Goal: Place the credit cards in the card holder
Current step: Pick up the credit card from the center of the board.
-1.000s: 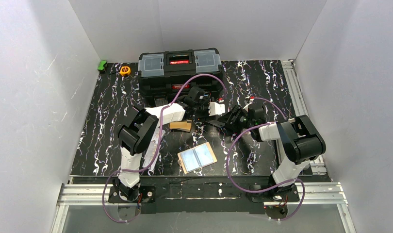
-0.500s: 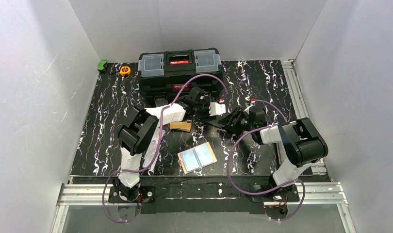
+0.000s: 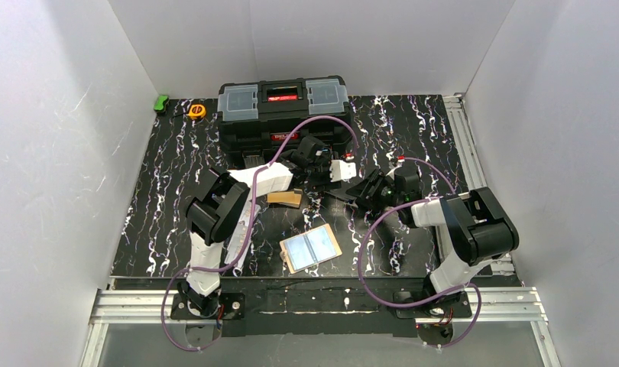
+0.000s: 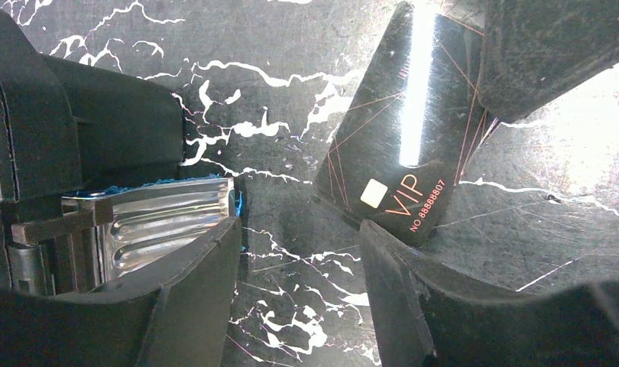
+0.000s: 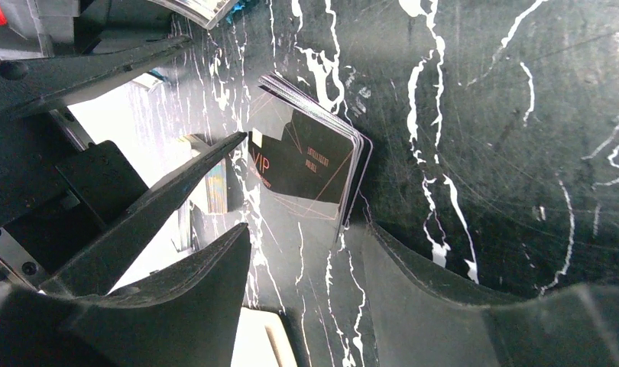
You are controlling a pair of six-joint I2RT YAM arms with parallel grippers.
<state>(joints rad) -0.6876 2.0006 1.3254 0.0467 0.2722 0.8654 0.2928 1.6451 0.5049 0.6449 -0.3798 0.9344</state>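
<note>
Inches outward with right claw [image 5: 303, 227], still near left claw [image 4: 299, 228], both spread open at the credit cards [image 5: 310, 164], grip seemingly next.

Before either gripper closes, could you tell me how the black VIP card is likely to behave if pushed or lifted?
The black card lies flat on the table and throws glare, so it probably slides readily. It tops a stack of thin cards, which may fan apart when pushed.
</note>
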